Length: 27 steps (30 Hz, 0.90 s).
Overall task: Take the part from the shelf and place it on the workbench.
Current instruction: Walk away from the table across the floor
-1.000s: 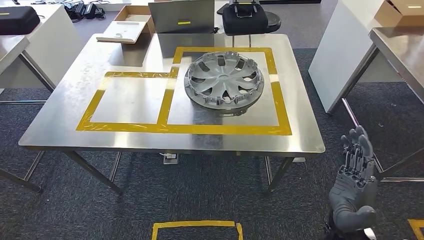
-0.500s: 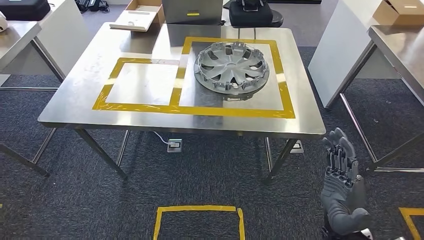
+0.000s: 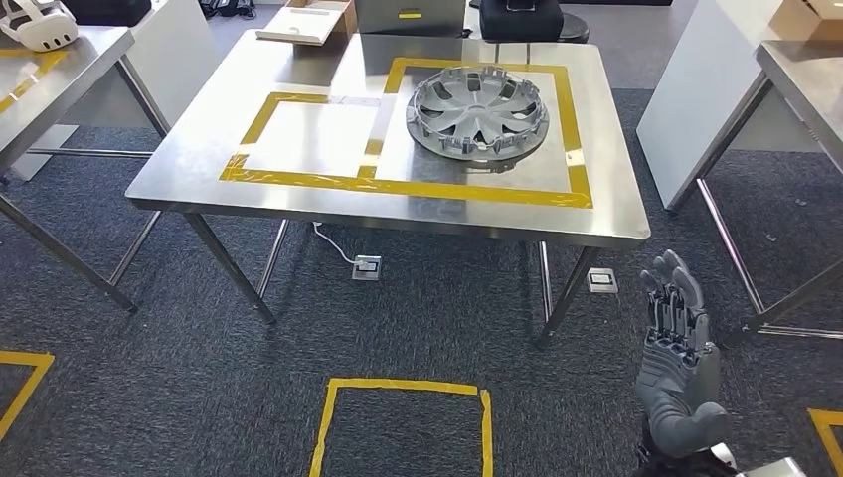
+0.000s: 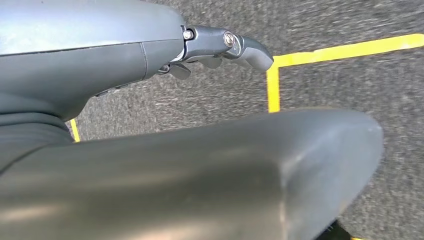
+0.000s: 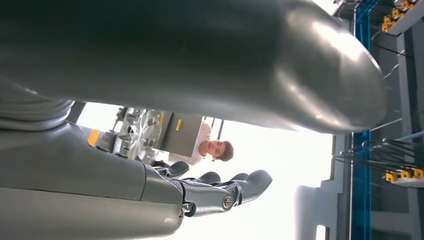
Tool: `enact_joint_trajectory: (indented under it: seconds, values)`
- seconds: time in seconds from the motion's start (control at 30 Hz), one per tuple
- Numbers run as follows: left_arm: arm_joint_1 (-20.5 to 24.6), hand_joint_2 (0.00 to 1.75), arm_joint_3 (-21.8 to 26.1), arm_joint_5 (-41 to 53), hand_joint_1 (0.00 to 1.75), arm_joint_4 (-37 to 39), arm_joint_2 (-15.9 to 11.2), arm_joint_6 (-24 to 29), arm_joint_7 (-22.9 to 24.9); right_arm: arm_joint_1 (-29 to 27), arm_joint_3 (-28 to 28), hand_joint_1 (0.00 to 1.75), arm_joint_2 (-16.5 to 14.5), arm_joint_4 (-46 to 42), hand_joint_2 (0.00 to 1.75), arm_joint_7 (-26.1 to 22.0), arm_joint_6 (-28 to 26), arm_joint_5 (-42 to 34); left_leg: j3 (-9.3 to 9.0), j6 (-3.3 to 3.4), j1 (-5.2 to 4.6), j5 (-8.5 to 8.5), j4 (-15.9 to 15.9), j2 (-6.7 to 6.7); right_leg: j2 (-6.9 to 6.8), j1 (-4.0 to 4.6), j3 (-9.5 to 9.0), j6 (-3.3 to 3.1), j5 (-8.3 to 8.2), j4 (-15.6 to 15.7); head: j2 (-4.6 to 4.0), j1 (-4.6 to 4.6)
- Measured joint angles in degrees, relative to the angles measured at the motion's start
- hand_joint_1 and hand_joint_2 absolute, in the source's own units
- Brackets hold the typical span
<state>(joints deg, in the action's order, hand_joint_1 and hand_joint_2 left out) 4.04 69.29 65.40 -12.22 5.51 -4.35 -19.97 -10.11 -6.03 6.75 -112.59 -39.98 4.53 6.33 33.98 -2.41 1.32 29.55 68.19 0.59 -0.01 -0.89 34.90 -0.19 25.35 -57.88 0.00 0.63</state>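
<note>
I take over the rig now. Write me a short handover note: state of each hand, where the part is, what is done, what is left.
Right hand: low beside the body, fingers straight and apart, holding nothing.
Left hand: over the grey carpet, nothing seen in it.
Part: the round silver plastic hubcap lies flat on the steel workbench, inside the larger yellow tape rectangle.
Done: the part is on the workbench.
Left: nothing obvious; confirm placement.

Floor: dark grey carpet (image 3: 418, 328) with yellow tape squares (image 3: 403, 422).
Plug box: a small white box (image 3: 367, 266) on the floor, with a white wire going up.
Left table: a white headset (image 3: 35, 24) lies on it.
Far edge: a flat white tray (image 3: 306, 22) and a black bag (image 3: 527, 18).
Right side: a white board (image 3: 696, 99) leans by another table.
Person: someone (image 5: 212, 147) in a white top.
</note>
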Motion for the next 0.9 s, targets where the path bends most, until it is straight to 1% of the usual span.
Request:
enact_joint_trajectory:
  seconds: [0.03,0.07,0.1,0.13,0.17,0.2,0.23,0.27,0.3,0.33,0.37,0.4,0.43,0.47,0.5,0.53,0.57,0.6,0.63,0.67,0.7,0.73,0.77,0.83,0.87,0.9]
  values:
    - [0.1,0.0,0.0,0.0,0.0,0.0,0.0,0.0,-0.1,0.0,0.0,0.0,0.0,0.0,0.0,0.0,-0.2,0.0,-3.1,0.16,-0.04,0.31,-4.1,0.1,-0.03,-0.02,0.54,0.38,-0.38,-0.3,0.0,0.08]
    - [0.1,0.0,0.0,0.1,0.0,0.0,0.0,0.0,-0.1,0.0,0.0,0.0,0.0,0.0,0.0,0.0,-0.3,0.1,-5.25,0.46,-0.1,0.99,-7.4,0.22,-0.03,0.01,0.79,0.76,-0.78,-0.5,0.0,0.08]
    - [0.1,0.0,0.0,0.1,0.0,0.0,0.0,0.0,-0.2,0.0,0.0,0.0,0.0,0.0,0.0,-0.1,-0.5,0.2,-6.39,0.91,-0.25,1.75,-9.4,0.34,-0.01,0.06,0.89,1.16,-1.24,-0.6,0.0,0.11]
    - [0.1,0.0,0.0,0.1,0.0,0.0,0.0,0.0,-0.2,-0.1,0.0,0.0,0.0,0.0,0.0,-0.1,-0.5,0.3,-6.48,1.54,-0.48,1.85,-10.1,0.42,0.03,0.04,0.95,1.58,-1.75,-0.5,0.0,0.08]
    - [0.1,0.0,0.0,0.1,0.0,0.0,0.0,0.0,-0.2,-0.1,0.0,0.0,0.0,-0.1,0.0,-0.1,-0.6,0.3,-5.98,2.16,-0.47,1.43,-10.0,0.29,0.14,-0.09,1.07,1.99,-2.2,-0.4,0.0,0.05]
    - [0.0,0.0,0.0,0.1,0.0,0.0,0.0,0.0,-0.2,-0.2,0.0,0.0,0.0,-0.1,0.0,-0.1,-0.7,0.3,-5.48,2.75,-0.49,0.93,-10.1,0.11,0.2,-0.19,1.43,2.35,-1.83,-0.7,0.0,0.02]
    - [0.0,0.0,0.0,0.1,0.0,0.0,0.0,0.0,-0.2,-0.3,0.0,0.0,0.0,-0.1,0.0,-0.1,-0.8,0.4,-4.85,3.29,-0.47,0.29,-10.2,-0.1,0.25,-0.28,2.01,2.64,-0.41,-1.8,0.0,-0.1]
    - [0.0,0.0,0.0,0.2,0.0,0.0,0.0,0.0,-0.2,-0.4,0.0,0.0,0.0,-0.1,0.0,-0.1,-1.0,0.4,-4.09,3.72,-0.45,-0.41,-10.3,-0.3,0.27,-0.31,2.85,2.83,1.98,-4.0,0.0,-0.23]
    - [0.0,0.0,0.0,0.3,0.0,0.0,0.0,0.0,-0.2,-0.6,0.0,0.0,0.0,-0.1,0.0,-0.1,-1.1,0.4,-3.26,3.99,-0.56,-1.09,-10.3,-0.41,0.24,-0.26,3.82,2.94,5.06,-7.2,0.0,-0.42]
    - [-0.1,0.0,0.0,0.4,0.0,0.0,0.0,0.0,-0.2,-0.7,0.0,0.0,0.0,-0.1,0.0,-0.1,-1.2,0.4,-2.41,4.18,-0.7,-1.75,-10.2,-0.49,0.24,-0.21,4.74,3.0,7.74,-10.9,0.0,-0.57]
    - [-0.1,0.0,0.0,0.5,0.0,0.0,0.0,0.0,-0.2,-0.8,0.0,0.0,0.0,-0.1,0.0,-0.1,-1.2,0.4,-1.52,4.31,-0.89,-2.43,-10.2,-0.56,0.24,-0.15,5.25,2.97,9.32,-14.2,0.0,-0.66]
    - [-0.1,0.0,0.0,0.7,0.0,0.0,0.0,0.0,-0.2,-1.0,0.0,0.0,0.0,-0.1,0.0,-0.1,-1.2,0.4,-0.63,4.39,-1.08,-3.1,-10.0,-0.61,0.24,-0.06,4.99,2.82,9.56,-16.1,0.0,-0.74]
    - [-0.1,0.0,0.0,0.8,0.0,0.0,0.0,0.0,-0.2,-1.1,0.0,0.0,0.0,-0.1,0.0,-0.1,-1.3,0.3,0.19,4.43,-1.28,-3.7,-9.9,-0.64,0.24,0.11,3.74,2.54,8.64,-16.0,0.0,-0.78]
    - [-0.1,0.0,0.0,0.9,0.0,0.0,0.0,-0.1,-0.2,-1.2,0.0,0.0,0.0,-0.1,0.0,-0.1,-1.3,0.3,0.92,4.44,-1.47,-4.25,-9.9,-0.64,0.24,0.36,1.44,2.08,7.14,-13.7,0.0,-0.84]
    - [-0.1,0.0,0.0,1.0,0.0,0.0,0.1,-0.1,-0.2,-1.3,0.0,0.0,-0.1,-0.1,0.0,-0.1,-1.3,0.3,1.47,4.44,-1.57,-4.76,-9.8,-0.66,0.24,0.75,-1.72,1.37,6.03,-9.8,0.0,-0.87]
    - [-0.1,0.0,0.0,1.0,0.0,0.1,0.2,-0.1,-0.2,-1.3,0.0,0.0,-0.1,-0.1,0.0,-0.1,-1.3,0.3,1.87,4.33,-1.7,-5.25,-9.7,-0.67,0.18,1.14,-4.92,0.6,5.79,-5.3,0.0,-0.89]
    - [-0.1,0.0,0.0,1.0,0.0,0.1,0.3,-0.2,-0.2,-1.3,0.0,0.0,-0.1,-0.1,0.0,-0.1,-1.4,0.3,2.08,4.12,-1.68,-5.76,-9.8,-0.69,0.11,1.5,-7.29,0.08,5.87,-1.8,0.0,-0.9]
    - [-0.1,0.0,0.0,1.0,0.0,0.2,0.3,-0.2,-0.3,-1.3,0.0,0.0,-0.1,-0.1,0.0,-0.1,-1.6,0.3,2.19,3.82,-1.55,-6.28,-9.9,-0.71,0.04,1.85,-8.7,-0.33,6.21,0.6,0.0,-0.98]
    - [-0.1,0.0,0.0,1.0,0.0,0.2,0.3,-0.3,-0.4,-1.4,0.0,0.0,-0.1,0.0,0.0,-0.1,-1.8,0.3,2.26,3.46,-1.44,-6.83,-10.1,-0.73,-0.02,2.06,-9.03,-0.51,6.24,1.6,0.0,-1.08]
    - [-0.1,0.0,0.0,1.0,0.0,0.2,0.3,-0.3,-0.5,-1.6,0.0,0.0,-0.1,0.0,0.0,-0.1,-1.9,0.2,2.28,3.1,-1.37,-7.4,-10.3,-0.71,-0.03,2.09,-8.66,-0.63,5.63,1.9,0.0,-1.18]
    - [-0.1,0.0,0.0,1.0,0.0,0.2,0.2,-0.3,-0.5,-1.8,0.0,0.0,-0.2,0.1,0.0,-0.1,-1.9,0.1,2.49,2.8,-1.36,-7.42,-10.3,-0.65,-0.13,1.97,-8.32,-0.92,4.98,2.2,0.0,-1.32]
    - [-0.2,0.0,0.0,1.0,0.0,0.2,0.2,-0.3,-0.6,-1.9,0.0,0.0,-0.4,0.3,0.0,-0.1,-1.6,-0.1,2.9,2.51,-1.39,-6.39,-9.6,-0.56,-0.23,1.72,-7.81,-1.25,4.2,2.5,0.0,-1.31]
    - [-0.2,0.0,0.0,1.0,0.0,0.2,0.1,-0.4,-0.7,-2.2,0.0,0.0,-0.6,0.7,0.0,-0.1,-1.1,-0.5,3.56,2.2,-1.37,-4.26,-7.7,-0.48,-0.33,1.42,-7.13,-1.47,3.37,2.8,0.0,-1.22]
    - [-0.2,0.0,0.0,1.0,0.0,0.3,0.0,-0.5,-0.6,-2.7,0.1,0.0,-1.4,2.1,0.0,-0.1,0.2,-1.4,5.19,1.52,-1.0,1.57,-1.2,-0.43,-0.45,1.14,-5.51,-1.62,2.02,2.8,0.0,-1.0]
    - [-0.2,0.0,0.0,1.0,0.0,0.3,0.0,-0.5,-0.5,-3.0,0.3,0.0,-1.9,3.1,0.0,-0.1,0.9,-1.8,5.7,1.15,-0.8,3.34,2.2,-0.44,-0.48,1.06,-4.6,-1.49,1.44,2.7,0.0,-0.92]
    - [-0.2,0.0,0.0,0.9,0.0,0.3,-0.1,-0.5,-0.4,-3.1,0.5,0.0,-2.4,4.2,0.0,-0.1,1.6,-2.0,5.65,0.79,-0.59,3.57,4.4,-0.44,-0.52,0.94,-3.65,-1.32,0.89,2.5,0.0,-0.92]
